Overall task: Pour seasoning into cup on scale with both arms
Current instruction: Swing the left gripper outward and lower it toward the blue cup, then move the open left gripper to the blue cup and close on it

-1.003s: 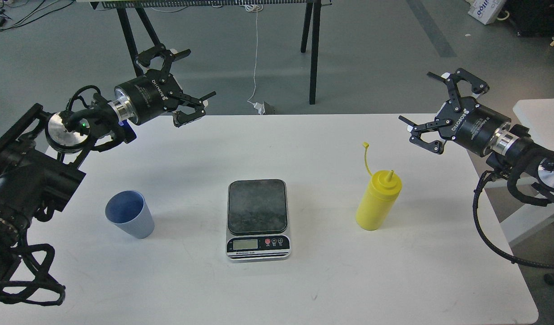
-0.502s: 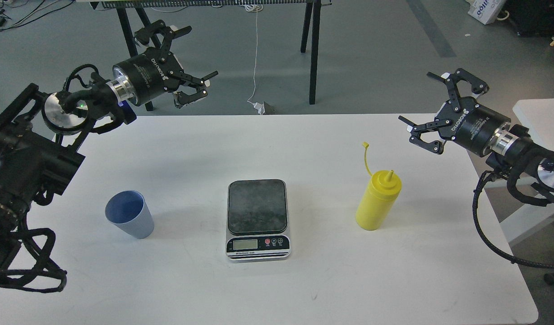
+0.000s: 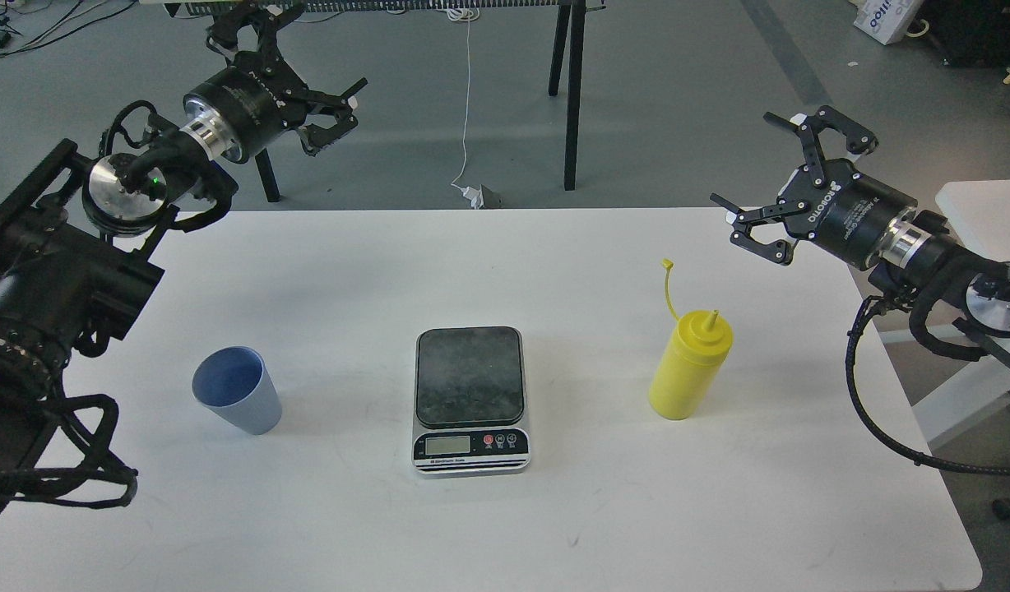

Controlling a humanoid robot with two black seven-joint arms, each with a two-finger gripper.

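Note:
The light-blue ribbed cup (image 3: 237, 400) stands upright on the white table, left of the scale (image 3: 470, 398). The scale sits at the table's middle with nothing on its dark platform. The yellow seasoning bottle (image 3: 690, 364) stands upright to the scale's right, its cap strap sticking up. My left gripper (image 3: 295, 70) is open and empty, raised high beyond the table's far left edge, far from the cup. My right gripper (image 3: 772, 182) is open and empty, above the table's far right, up and to the right of the bottle.
The white table (image 3: 505, 534) ends at its front right corner (image 3: 970, 567). Black stand legs (image 3: 569, 90) and a hanging cable (image 3: 466, 99) are on the floor behind it. A second white surface (image 3: 978, 214) lies at the right.
My left gripper has risen and swung back to the left, away from the table. My right gripper has lifted slightly and shifted a little left. Cup, scale and bottle have not moved.

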